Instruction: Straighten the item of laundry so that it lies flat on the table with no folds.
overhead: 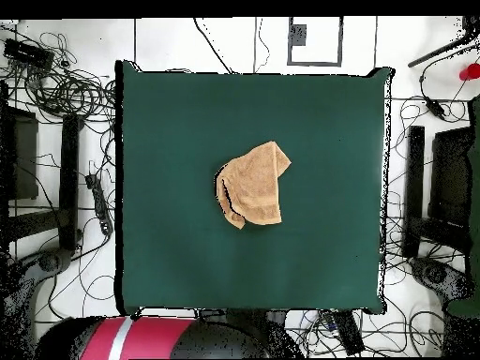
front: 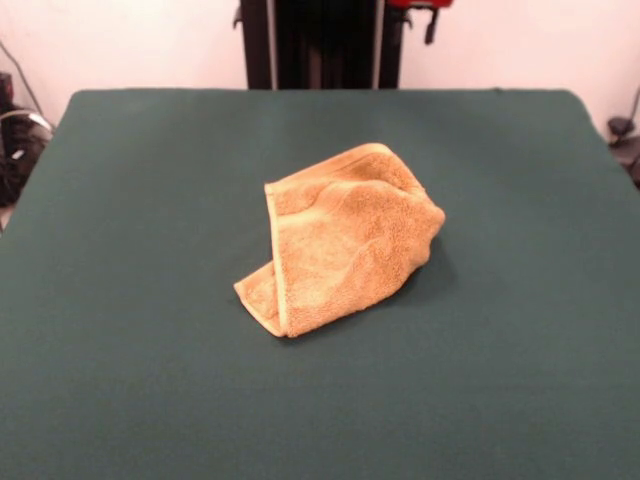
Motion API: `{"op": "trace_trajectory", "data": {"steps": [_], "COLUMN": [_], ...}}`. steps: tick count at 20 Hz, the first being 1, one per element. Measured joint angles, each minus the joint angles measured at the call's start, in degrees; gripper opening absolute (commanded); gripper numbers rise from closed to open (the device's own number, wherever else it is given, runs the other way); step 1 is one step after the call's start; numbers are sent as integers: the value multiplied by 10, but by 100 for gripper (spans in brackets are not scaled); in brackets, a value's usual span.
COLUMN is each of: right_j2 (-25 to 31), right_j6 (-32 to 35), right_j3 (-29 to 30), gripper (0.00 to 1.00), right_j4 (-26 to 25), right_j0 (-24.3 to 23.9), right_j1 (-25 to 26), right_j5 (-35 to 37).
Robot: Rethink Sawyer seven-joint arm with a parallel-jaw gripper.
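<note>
The item of laundry [front: 340, 240] is an orange-tan terry towel lying crumpled near the middle of the table [front: 120, 330]. It is folded over on itself, with a hemmed edge running down its left side and a small flap sticking out at the lower left. In the overhead view the towel [overhead: 253, 183] is a bunched, irregular shape on the dark green table [overhead: 169, 141]. No label shows. A red and black piece of the gripper [front: 425, 10] is at the top edge of the front view.
The black pedestal [front: 320, 45] stands at the table's far side. The robot's red and black body [overhead: 141, 337] is below the table's bottom edge in the overhead view. Cables and dark equipment [overhead: 56, 122] lie on the floor around the table.
</note>
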Motion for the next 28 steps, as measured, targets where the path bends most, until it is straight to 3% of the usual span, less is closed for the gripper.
{"op": "trace_trajectory", "data": {"steps": [6,10,20,28], "right_j2": [0,-2,-4,-6], "right_j6": [0,0,0,0], "right_j3": [9,1,-67,-149], "gripper": [100,100,100,100], "right_j4": [9,5,-41,-43], "right_j0": [0,-1,-44,-83], "right_j1": [-14,22,146,217], "right_j5": [19,-24,-232,-263]}}
